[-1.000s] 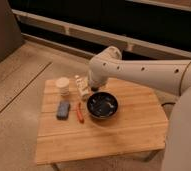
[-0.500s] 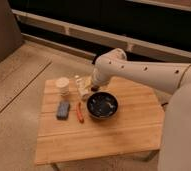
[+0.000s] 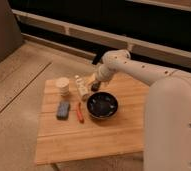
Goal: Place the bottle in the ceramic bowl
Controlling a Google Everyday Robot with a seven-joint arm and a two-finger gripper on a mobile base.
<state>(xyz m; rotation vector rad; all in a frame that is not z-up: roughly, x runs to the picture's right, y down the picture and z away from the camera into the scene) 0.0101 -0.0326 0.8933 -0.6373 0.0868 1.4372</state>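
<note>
The claw (image 3: 93, 84) hangs just beside the bottle (image 3: 81, 87), which stands on the bench (image 3: 114, 135) between a ribbed cup (image 3: 63, 86) and the ceramic bowl (image 3: 102, 106). The claw is not gripping; how far it is open, I cannot tell.

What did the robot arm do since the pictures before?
The arm swung slightly right in the picture; its gripper stayed beside the bottle, near the ceramic bowl. It is not gripping the bottle. Bottle, ceramic bowl, ribbed cup, blue block and red stick stayed put on the table.
</note>
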